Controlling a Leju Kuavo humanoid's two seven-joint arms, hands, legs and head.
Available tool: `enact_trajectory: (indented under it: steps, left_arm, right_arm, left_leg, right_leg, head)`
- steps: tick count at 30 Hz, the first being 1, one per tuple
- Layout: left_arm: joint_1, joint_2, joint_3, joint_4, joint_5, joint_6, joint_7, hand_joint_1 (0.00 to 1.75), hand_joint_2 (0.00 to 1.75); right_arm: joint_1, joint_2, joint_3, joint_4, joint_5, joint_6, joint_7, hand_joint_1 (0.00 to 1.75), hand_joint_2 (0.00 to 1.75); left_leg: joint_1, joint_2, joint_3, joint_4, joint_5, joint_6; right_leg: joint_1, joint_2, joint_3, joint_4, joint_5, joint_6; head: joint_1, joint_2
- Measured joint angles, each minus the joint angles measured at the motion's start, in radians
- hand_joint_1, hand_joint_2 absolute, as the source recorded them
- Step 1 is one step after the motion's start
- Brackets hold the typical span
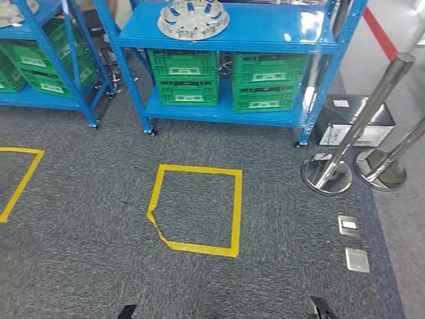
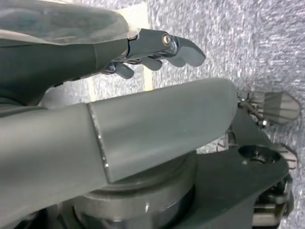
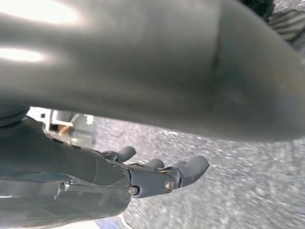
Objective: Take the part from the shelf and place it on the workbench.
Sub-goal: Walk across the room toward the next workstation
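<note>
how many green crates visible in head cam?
At least 7, maybe more out of frame. Four on the bottom shelf of the middle rack: left stack, right stack. At least three on the left rack, partly cropped or blocked.

Each robot hand (image 2: 158, 47) (image 3: 154, 174) has a smooth grey thumb, dark fingers and silver screws.

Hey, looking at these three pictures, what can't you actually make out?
- Silver round part on the blue shelf: far rim cut off by the head view's top edge.
- Labels on the green crates: too small to read.
- Left robot hand: palm hidden behind its thick thumb.
- Right robot hand: background blurred.
</note>
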State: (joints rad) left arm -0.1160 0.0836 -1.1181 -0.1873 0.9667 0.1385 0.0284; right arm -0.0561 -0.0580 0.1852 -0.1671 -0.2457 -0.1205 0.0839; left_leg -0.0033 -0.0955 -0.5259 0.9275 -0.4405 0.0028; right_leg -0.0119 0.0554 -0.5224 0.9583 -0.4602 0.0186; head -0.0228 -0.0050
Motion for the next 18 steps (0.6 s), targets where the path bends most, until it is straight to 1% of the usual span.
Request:
enact_trajectory:
  steps: [1, 2, 4, 5, 6, 7, 8, 9, 10, 11, 13, 14, 15, 16, 17, 18]
  left_arm:
    - [0.000, 0.000, 0.000, 0.000, 0.000, 0.000, -0.001, 0.00, 0.00]
    - [0.000, 0.000, 0.000, 0.000, 0.000, 0.000, -0.001, 0.00, 0.00]
    - [0.000, 0.000, 0.000, 0.000, 0.000, 0.000, -0.003, 0.00, 0.00]
    - [0.001, 0.000, 0.000, 0.000, 0.000, 0.000, -0.003, 0.00, 0.00]
    - [0.002, 0.000, 0.000, 0.000, 0.000, 0.000, -0.003, 0.00, 0.00]
    - [0.003, 0.000, 0.000, 0.000, 0.000, 0.000, -0.003, 0.00, 0.00]
    - [0.003, 0.001, 0.000, 0.000, 0.000, 0.001, -0.003, 0.00, 0.00]
    - [0.002, 0.001, 0.000, 0.000, 0.000, 0.001, -0.003, 0.00, 0.00]
    - [0.000, 0.001, 0.000, 0.000, 0.000, 0.001, -0.003, 0.00, 0.00]
    - [-0.001, 0.001, 0.000, 0.000, 0.000, 0.001, -0.003, 0.00, 0.00]
    - [0.000, 0.001, 0.000, 0.000, 0.002, 0.001, -0.003, 0.00, 0.00]
    - [0.001, 0.001, 0.000, 0.000, 0.003, 0.001, -0.002, 0.00, 0.00]
    - [0.002, 0.001, 0.000, 0.000, 0.005, 0.001, -0.002, 0.00, 0.00]
    - [0.002, 0.001, 0.000, 0.000, 0.007, 0.002, -0.001, 0.00, 0.00]
    - [0.002, 0.001, 0.000, 0.000, 0.008, 0.003, 0.000, 0.00, 0.00]
    - [0.001, 0.002, 0.000, 0.000, 0.008, 0.004, 0.000, 0.00, 0.00]
  right_arm:
    - [-0.001, 0.000, 0.002, 0.000, 0.000, 0.001, -0.001, 0.00, 0.00]
    - [-0.002, -0.001, 0.003, -0.001, 0.000, 0.003, -0.001, 0.00, 0.00]
    - [-0.002, -0.002, 0.006, -0.001, 0.000, 0.005, -0.003, 0.00, 0.00]
    - [-0.002, -0.002, 0.006, -0.001, 0.000, 0.005, -0.003, 0.00, 0.00]
    - [-0.002, -0.003, 0.007, -0.001, 0.000, 0.005, -0.003, 0.00, 0.00]
    - [-0.002, -0.003, 0.007, -0.001, 0.000, 0.006, -0.003, 0.00, 0.00]
    - [-0.002, -0.003, 0.007, -0.002, 0.000, 0.006, -0.003, 0.00, 0.00]
    - [-0.002, -0.003, 0.007, -0.002, 0.000, 0.006, -0.003, 0.00, 0.00]
    - [-0.003, -0.003, 0.007, -0.003, 0.000, 0.006, -0.003, 0.00, 0.00]
    - [-0.004, -0.003, 0.008, -0.003, 0.000, 0.006, -0.003, 0.00, 0.00]
    - [-0.005, -0.004, 0.008, -0.004, 0.000, 0.002, -0.009, 0.00, 0.00]
    - [-0.005, -0.004, 0.009, -0.005, -0.002, -0.001, -0.015, 0.00, 0.00]
    - [-0.006, -0.004, 0.010, -0.005, -0.005, -0.005, -0.022, 0.00, 0.00]
    - [-0.006, -0.004, 0.011, -0.006, -0.009, -0.010, -0.028, 0.00, 0.00]
    - [-0.006, -0.005, 0.011, -0.006, -0.013, -0.013, -0.032, 0.00, 0.00]
    - [-0.005, -0.005, 0.012, -0.006, -0.015, -0.015, -0.034, 0.00, 0.00]
  left_leg:
    - [0.002, 0.017, -0.027, 0.052, -0.027, -0.008]
    - [0.004, 0.036, -0.066, 0.125, -0.062, -0.018]
    - [0.008, 0.081, -0.157, 0.296, -0.131, -0.034]
    - [0.010, 0.084, -0.171, 0.315, -0.126, -0.036]
    - [0.011, 0.088, -0.162, 0.290, -0.101, -0.036]
    - [0.012, 0.094, -0.132, 0.225, -0.063, -0.034]
    - [0.010, 0.110, -0.093, 0.144, -0.027, -0.030]
    - [0.007, 0.123, -0.060, 0.075, 0.000, -0.025]
    - [0.004, 0.132, -0.038, 0.029, 0.014, -0.019]
    - [0.000, 0.136, -0.029, 0.010, 0.016, -0.013]
    - [-0.002, 0.118, -0.029, 0.007, 0.015, -0.003]
    - [-0.001, 0.112, -0.026, 0.003, 0.016, 0.001]
    - [0.002, 0.107, -0.023, -0.002, 0.017, 0.007]
    - [0.004, 0.103, -0.019, -0.007, 0.018, 0.011]
    - [0.004, 0.099, -0.016, -0.008, 0.017, 0.015]
    - [0.004, 0.095, -0.015, -0.008, 0.016, 0.018]
  right_leg:
    - [0.000, -0.015, 0.003, -0.003, -0.001, -0.008]
    - [0.000, -0.034, 0.007, -0.007, -0.003, -0.016]
    - [-0.004, -0.073, 0.015, -0.014, -0.007, -0.029]
    - [-0.003, -0.083, 0.017, -0.014, -0.010, -0.029]
    - [-0.004, -0.092, 0.021, -0.014, -0.012, -0.027]
    - [-0.004, -0.100, 0.026, -0.014, -0.016, -0.025]
    - [-0.004, -0.108, 0.031, -0.014, -0.020, -0.022]
    - [-0.002, -0.115, 0.036, -0.014, -0.025, -0.017]
    - [0.000, -0.122, 0.039, -0.013, -0.029, -0.012]
    - [0.002, -0.128, 0.042, -0.014, -0.032, -0.007]
    - [0.003, -0.139, 0.047, -0.016, -0.037, 0.003]
    - [0.001, -0.134, 0.048, -0.011, -0.044, 0.009]
    - [-0.001, -0.120, 0.041, 0.011, -0.061, 0.013]
    - [-0.003, -0.101, 0.022, 0.057, -0.088, 0.016]
    - [-0.005, -0.081, -0.009, 0.124, -0.122, 0.018]
    - [-0.004, -0.068, -0.047, 0.200, -0.155, 0.019]
  head:
    - [-0.004, 0.000]
    - [-0.007, 0.000]
    - [-0.016, 0.000]
    - [-0.017, 0.000]
    - [-0.018, 0.000]
    - [-0.021, 0.000]
    - [-0.024, 0.000]
    - [-0.027, 0.000]
    - [-0.027, 0.000]
    - [-0.026, 0.000]
    - [-0.020, 0.000]
    - [-0.018, 0.000]
    - [-0.016, 0.000]
    - [-0.012, 0.000]
    - [-0.007, 0.000]
    - [-0.004, 0.000]
